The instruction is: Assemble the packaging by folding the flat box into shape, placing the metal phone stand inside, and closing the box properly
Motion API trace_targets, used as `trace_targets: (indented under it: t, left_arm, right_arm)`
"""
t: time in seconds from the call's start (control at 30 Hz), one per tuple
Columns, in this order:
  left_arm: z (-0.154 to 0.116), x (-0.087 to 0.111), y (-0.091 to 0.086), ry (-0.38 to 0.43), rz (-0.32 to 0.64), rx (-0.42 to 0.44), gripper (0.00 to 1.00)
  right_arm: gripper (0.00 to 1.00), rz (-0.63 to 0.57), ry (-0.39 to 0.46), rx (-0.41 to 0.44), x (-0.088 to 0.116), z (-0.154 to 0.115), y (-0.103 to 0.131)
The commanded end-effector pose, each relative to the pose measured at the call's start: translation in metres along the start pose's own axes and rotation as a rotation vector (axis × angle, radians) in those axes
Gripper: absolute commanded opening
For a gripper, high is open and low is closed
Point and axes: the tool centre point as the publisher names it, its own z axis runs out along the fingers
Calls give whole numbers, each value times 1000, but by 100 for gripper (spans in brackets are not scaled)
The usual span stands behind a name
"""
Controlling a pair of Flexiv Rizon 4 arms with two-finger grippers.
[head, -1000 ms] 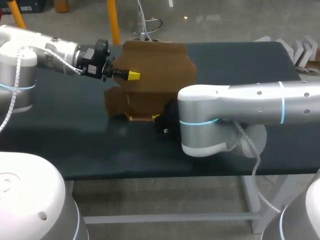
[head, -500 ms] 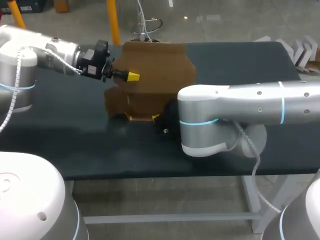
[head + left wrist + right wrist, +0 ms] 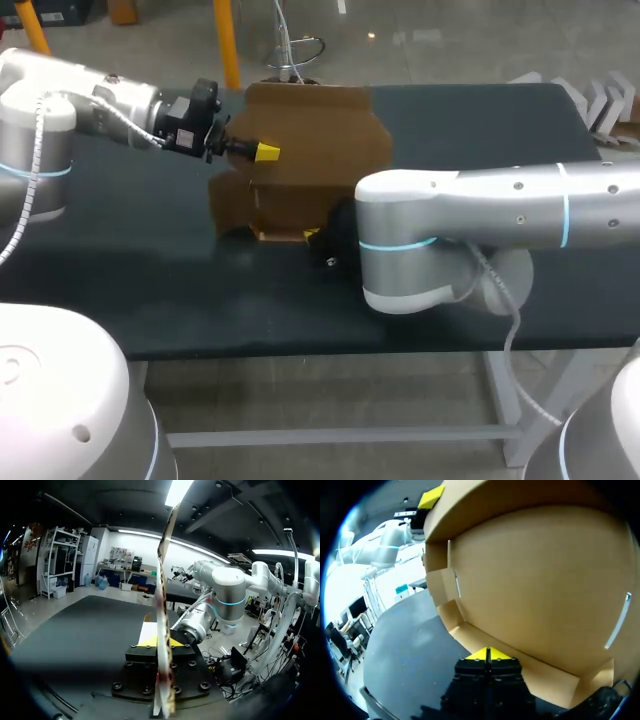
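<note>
The right arm lies nearest, its bulky elbow crossing the desk from 3 o'clock and hiding most of its own gripper. In its wrist view the right gripper has its fingers clenched tip to tip, and the yellow points meet at the near edge of the box's low front flap. Whether any card is pinched between them cannot be told.

The box stands at the middle of the desk, toward 12 o'clock, half folded. It is plain brown card with no print showing. The front flap is a shallow strip with a paler raw edge along the base. Behind it rises a broad panel, smooth and slightly bowed, cut with two thin slits, one near each side. A small side tab folds inward at the panel's edge. From above, the upper panel has chamfered corners, and a darker side wing hangs at the box's 8 o'clock.

At the box's 10 o'clock the left gripper comes in on the left arm from 9 o'clock. In its wrist view, its fingers are grasping the card, which runs edge-on as a thin upright strip between the yellow tips.
</note>
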Motion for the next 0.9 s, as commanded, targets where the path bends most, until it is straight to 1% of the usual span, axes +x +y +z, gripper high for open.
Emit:
trace_targets:
  t: [0.03,0.9]
  left_arm:
    - [-2,0,1,6,0,-6,0]
    - [-5,-1,1,7,-2,-14,0]
  right_arm:
    - [0,0,-5,-1,-1,7,-4]
    - [0,0,-5,-1,-1,7,-4]
